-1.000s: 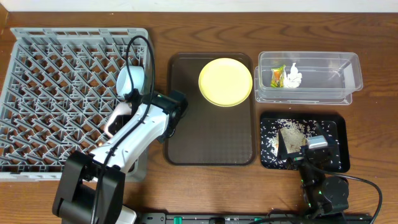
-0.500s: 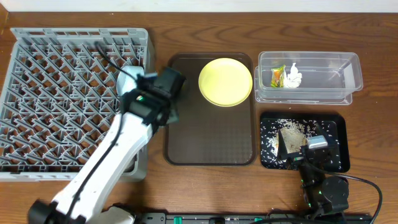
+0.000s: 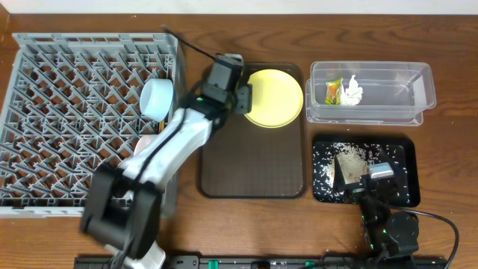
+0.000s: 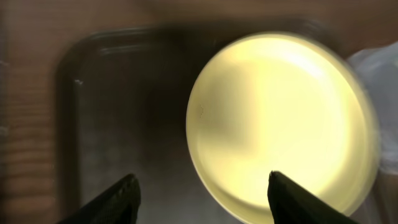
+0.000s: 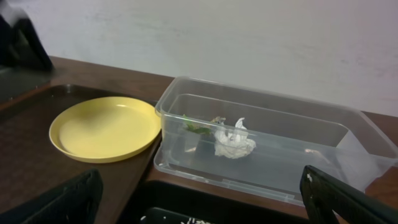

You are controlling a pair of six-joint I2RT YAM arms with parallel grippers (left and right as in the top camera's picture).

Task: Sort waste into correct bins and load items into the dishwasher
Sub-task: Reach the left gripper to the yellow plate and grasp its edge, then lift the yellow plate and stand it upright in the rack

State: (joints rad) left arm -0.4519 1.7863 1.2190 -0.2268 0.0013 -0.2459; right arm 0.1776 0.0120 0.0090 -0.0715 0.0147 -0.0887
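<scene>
The yellow plate (image 3: 271,98) lies at the far end of the brown serving tray (image 3: 224,161); it also shows in the left wrist view (image 4: 280,118) and the right wrist view (image 5: 106,127). My left gripper (image 3: 243,96) hovers open and empty over the plate's left edge (image 4: 202,186). The light-blue bowl (image 3: 157,98) stands in the grey dish rack (image 3: 67,112). The snack wrapper (image 3: 333,91) and white tissue (image 3: 352,92) lie in the clear tub (image 3: 388,93). Rice crumbs (image 3: 351,153) lie in the black tray (image 3: 407,172). My right gripper (image 5: 205,199) rests open over the black tray.
A pale item (image 3: 146,140) shows in the rack under my left arm. The rack's right wall (image 3: 178,75) stands beside the serving tray. A wall (image 5: 249,37) rises behind the table.
My left arm has swung from the dish rack to the right and far, over the yellow plate. The light-blue bowl stays in the rack. The right arm has not moved.
</scene>
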